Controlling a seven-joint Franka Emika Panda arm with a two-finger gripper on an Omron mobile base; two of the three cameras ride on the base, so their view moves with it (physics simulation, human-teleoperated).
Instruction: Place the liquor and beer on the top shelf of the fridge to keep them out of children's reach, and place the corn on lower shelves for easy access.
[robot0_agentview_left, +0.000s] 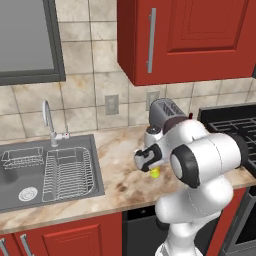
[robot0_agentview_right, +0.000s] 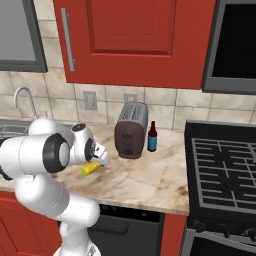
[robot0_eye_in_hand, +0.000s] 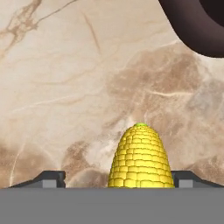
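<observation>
You are working on the corn (robot0_eye_in_hand: 140, 156) step. The gripper (robot0_eye_in_hand: 116, 177) is hanging low over the counter (robot0_agentview_right: 150, 175), its fingertips (robot0_eye_in_hand: 49, 178) standing apart on both sides of the cob and not yet pinching it. The corn is lying on the counter, in front of the toaster (robot0_agentview_right: 131, 130). Next, I think, you are closing on it and lifting. The beer (robot0_agentview_right: 152, 136) is standing just beside the toaster, further back.

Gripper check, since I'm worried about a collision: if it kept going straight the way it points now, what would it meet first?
Most likely the corn: in the hand view the cob lies between the fingertips of the gripper, with the counter just beyond it. How far the counter lies beyond is hard to judge.
</observation>
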